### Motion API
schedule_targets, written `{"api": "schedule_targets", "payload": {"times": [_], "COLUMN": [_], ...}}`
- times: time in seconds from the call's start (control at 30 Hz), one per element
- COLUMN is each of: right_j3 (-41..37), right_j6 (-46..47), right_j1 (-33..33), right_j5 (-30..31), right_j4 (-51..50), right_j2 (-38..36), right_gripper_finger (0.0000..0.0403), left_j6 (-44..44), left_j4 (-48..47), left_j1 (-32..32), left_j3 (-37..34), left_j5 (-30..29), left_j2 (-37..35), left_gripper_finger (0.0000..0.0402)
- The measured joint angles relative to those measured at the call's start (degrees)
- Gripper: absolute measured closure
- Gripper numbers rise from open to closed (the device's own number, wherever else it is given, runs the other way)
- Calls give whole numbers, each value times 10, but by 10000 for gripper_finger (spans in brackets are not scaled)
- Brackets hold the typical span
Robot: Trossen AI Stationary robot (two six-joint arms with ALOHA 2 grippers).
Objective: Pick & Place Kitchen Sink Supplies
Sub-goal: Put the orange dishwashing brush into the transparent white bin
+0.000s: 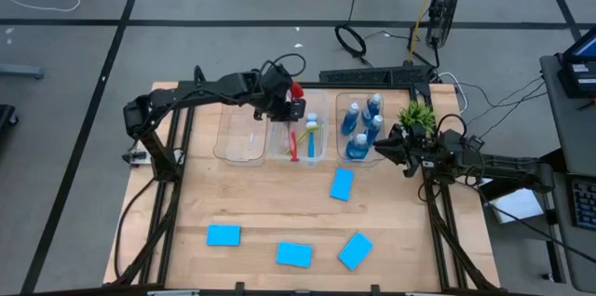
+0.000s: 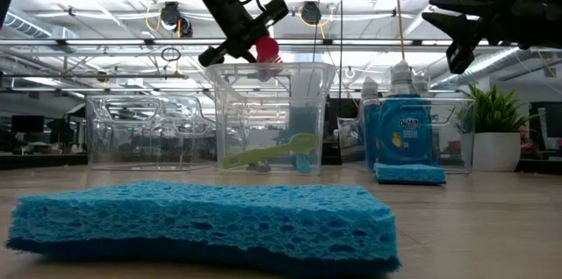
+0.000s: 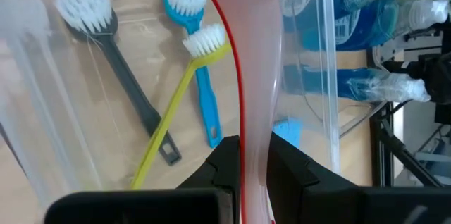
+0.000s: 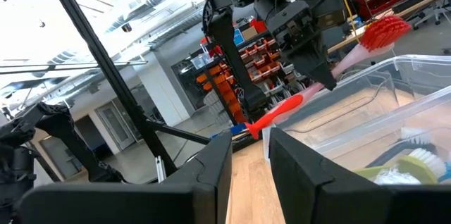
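Observation:
My left gripper hangs over the middle clear bin, shut on the red brush. The brush's red bristle head is up by the bin's far rim. Grey, blue and yellow-green brushes lie flat on that bin's floor. Several blue bottles stand in the right bin. Several blue sponges lie flat on the table. My right gripper waits open beside the bottle bin, touching nothing. My left gripper pinches the red brush's handle nearer the bristle head than the free end between its two fingers. The fingers slant down from the table's far left and lie across the handle. The brush is lifted and tilted, with the bristle head high and the handle's free end lower.
An empty clear bin stands left of the brush bin. A small green potted plant sits at the far right by the bottle bin. The three bins stand in a row along the table's far half, and sponges dot the near half.

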Motion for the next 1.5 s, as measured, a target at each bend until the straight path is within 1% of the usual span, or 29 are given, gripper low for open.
{"api": "schedule_targets", "payload": {"times": [0.17, 0.3, 0.4, 0.47, 0.6, 0.77, 0.83, 1.0, 1.1, 1.23, 1.4, 1.5], "right_j3": [0, 0, 0, 0, 0, 0, 0, 0, 0, 0, 0, 0], "right_j6": [0, 0, 0, 0, 0, 0, 0, 0, 0, 0, 0, 0], "right_j1": [0, 0, 0, 0, 0, 0, 0, 0, 0, 0, 0, 0], "right_j5": [0, 0, 0, 0, 0, 0, -1, -2, -2, -2, -2, -2], "right_j4": [0, 0, 0, 0, 0, 0, 0, 0, 0, 0, -2, -2], "right_j2": [0, 0, 0, 0, 0, 0, 0, 0, 0, 0, 0, 0], "right_gripper_finger": [316, 316, 316, 316, 316, 316, 316, 316, 316, 316, 316, 316], "left_j6": [8, 12, 14, 16, 3, 0, 2, 25, 38, 38, 40, 41], "left_j4": [8, 63, 111, 120, 119, 163, 177, 190, 191, 162, 170, 152], "left_j1": [0, -1, 2, 2, -2, -7, -6, 2, 6, -5, -23, -32], "left_j3": [0, 0, 0, 0, 0, 0, 0, 0, 0, -1, 0, -1], "left_j5": [-45, -88, -98, -116, -119, -121, -131, -191, -212, -214, -216, -211], "left_j2": [0, 0, 0, 0, 0, 0, 0, -3, -2, 23, 43, 45], "left_gripper_finger": [360, 360, 360, 360, 360, 360, 360, 360, 360, 360, 360, 360]}}
